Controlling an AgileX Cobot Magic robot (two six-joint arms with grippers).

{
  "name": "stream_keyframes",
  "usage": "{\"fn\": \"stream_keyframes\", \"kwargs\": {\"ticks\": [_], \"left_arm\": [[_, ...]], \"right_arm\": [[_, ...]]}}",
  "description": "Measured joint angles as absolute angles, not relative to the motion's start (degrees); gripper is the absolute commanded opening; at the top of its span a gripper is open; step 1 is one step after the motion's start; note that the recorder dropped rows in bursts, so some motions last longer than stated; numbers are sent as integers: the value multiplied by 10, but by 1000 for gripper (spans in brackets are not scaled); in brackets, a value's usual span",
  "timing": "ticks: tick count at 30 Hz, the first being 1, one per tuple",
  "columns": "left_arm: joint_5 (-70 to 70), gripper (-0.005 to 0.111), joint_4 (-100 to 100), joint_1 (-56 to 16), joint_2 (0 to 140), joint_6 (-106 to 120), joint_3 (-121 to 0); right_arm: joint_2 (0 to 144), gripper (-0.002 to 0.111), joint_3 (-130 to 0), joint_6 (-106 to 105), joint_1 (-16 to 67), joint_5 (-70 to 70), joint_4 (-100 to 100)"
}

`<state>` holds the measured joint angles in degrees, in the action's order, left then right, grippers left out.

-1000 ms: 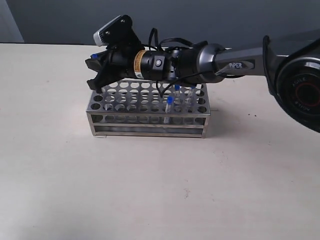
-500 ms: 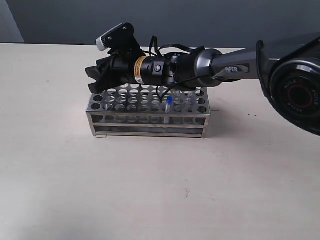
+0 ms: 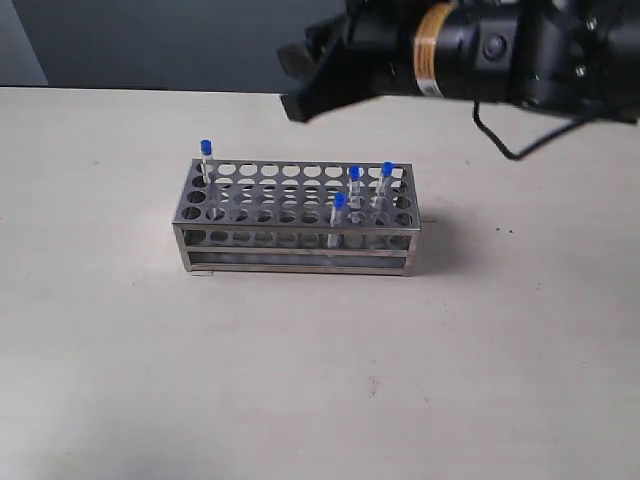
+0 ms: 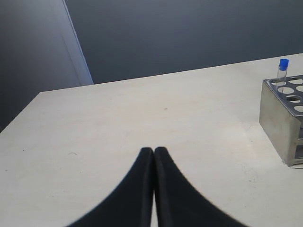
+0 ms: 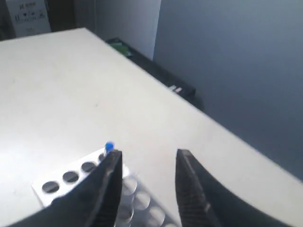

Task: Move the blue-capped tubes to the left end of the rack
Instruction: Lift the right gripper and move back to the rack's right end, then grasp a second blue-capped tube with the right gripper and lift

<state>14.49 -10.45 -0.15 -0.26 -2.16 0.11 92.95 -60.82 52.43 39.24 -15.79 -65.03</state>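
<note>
Blue-capped tubes (image 3: 355,174), three, stand at the rack's (image 3: 300,264) right end; parted, empty right jaws should descend straight over one. Left jaws are clenched.

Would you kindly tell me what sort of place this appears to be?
Probably a robotics lab bench: a shiny metal test-tube rack holding slim clear blue-capped tubes sits on a plain beige tabletop, a black robot arm hangs above, and a bare dark grey wall stands behind.
</note>
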Motion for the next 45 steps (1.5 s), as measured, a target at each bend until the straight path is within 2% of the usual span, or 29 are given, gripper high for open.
{"fn": "stream_keyframes", "kwargs": {"ticks": [9, 23, 36, 39, 43, 45], "left_arm": [[145, 0, -104, -2, -3, -22, 1], [145, 0, -104, -2, -3, -22, 1], [145, 0, -104, -2, -3, -22, 1], [145, 0, -104, -2, -3, -22, 1], [145, 0, -104, -2, -3, -22, 1], [145, 0, -104, -2, -3, -22, 1]], "right_arm": [[926, 37, -452, 361, 366, -253, -487], [1019, 37, -439, 227, 363, -324, -339], [1077, 37, -439, 214, 363, -343, -318], [1085, 29, -439, 212, 363, -352, -309], [1086, -1, -439, 212, 363, -356, -301], [1083, 0, -439, 212, 363, -362, -300]]}}
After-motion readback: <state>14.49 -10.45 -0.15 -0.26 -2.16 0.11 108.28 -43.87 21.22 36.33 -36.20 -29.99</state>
